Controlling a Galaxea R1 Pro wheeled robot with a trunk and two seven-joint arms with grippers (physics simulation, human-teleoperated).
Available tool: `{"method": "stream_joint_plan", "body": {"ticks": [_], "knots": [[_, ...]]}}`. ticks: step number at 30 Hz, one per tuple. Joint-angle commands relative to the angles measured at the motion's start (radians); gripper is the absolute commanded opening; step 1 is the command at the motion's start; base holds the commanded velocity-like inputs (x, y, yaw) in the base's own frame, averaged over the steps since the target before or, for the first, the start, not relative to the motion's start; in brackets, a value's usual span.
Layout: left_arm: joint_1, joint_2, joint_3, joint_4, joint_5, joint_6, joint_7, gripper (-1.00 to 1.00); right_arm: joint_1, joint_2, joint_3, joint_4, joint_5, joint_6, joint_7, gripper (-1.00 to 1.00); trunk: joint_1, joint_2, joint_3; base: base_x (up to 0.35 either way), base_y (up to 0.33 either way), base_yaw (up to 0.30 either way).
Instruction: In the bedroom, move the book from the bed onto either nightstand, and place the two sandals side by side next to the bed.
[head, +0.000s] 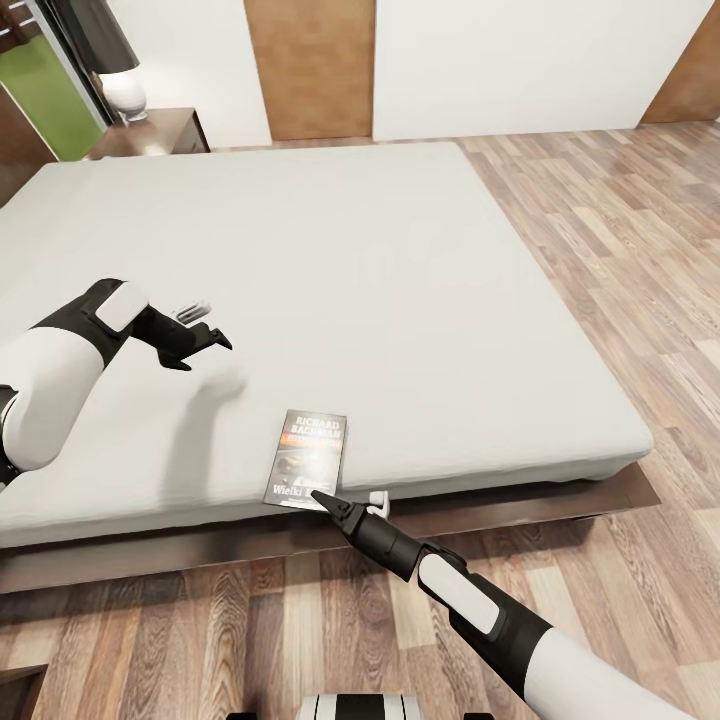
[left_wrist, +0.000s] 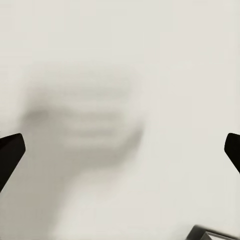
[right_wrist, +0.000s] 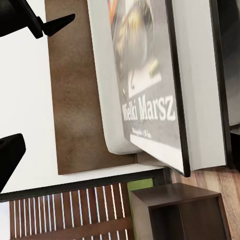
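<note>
Right gripper: fingers spread wide, holding nothing, tips at the near edge of the book; the book lies flat at the front edge of the bed, cover up, its lower corner slightly overhanging in the right wrist view; left gripper: jaws apart, empty, hovering over bare mattress; a nightstand stands beside the bed's far left corner, bearing a lamp; step in hand, by judgement: approach to grasp the book; next move calls for closing on its overhanging edge, then lifting clear
</note>
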Motion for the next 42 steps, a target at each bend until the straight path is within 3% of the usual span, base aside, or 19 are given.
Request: {"method": "stream_joint_plan", "body": {"ticks": [1, 37, 38, 42], "knots": [[0.000, 0.001, -0.008, -0.002, 0.011, 0.004, 0.007, 1.00, -0.001, -0.001, 0.003, 0.000, -0.011, 0.004, 0.002, 1.00, 0.000, 0.000, -0.001, 0.000, 0.000, 0.000], [0.000, 0.001, -0.009, 0.001, 0.010, 0.004, 0.007, 1.00, -0.001, -0.001, 0.003, 0.000, -0.011, 0.004, 0.002, 1.00, 0.000, 0.000, -0.001, 0.026, 0.017, 0.000], [0.000, 0.001, -0.008, 0.001, 0.010, 0.004, 0.007, 1.00, -0.001, -0.001, 0.003, 0.000, -0.011, 0.004, 0.002, -1.00, 0.000, 0.000, -0.001, 0.000, 0.000, 0.000], [0.000, 0.001, -0.009, 0.001, 0.010, 0.004, 0.007, 1.00, -0.001, -0.001, 0.003, 0.000, -0.011, 0.004, 0.002, -1.00, 0.000, 0.000, -0.001, 0.000, 0.000, 0.000]]}}
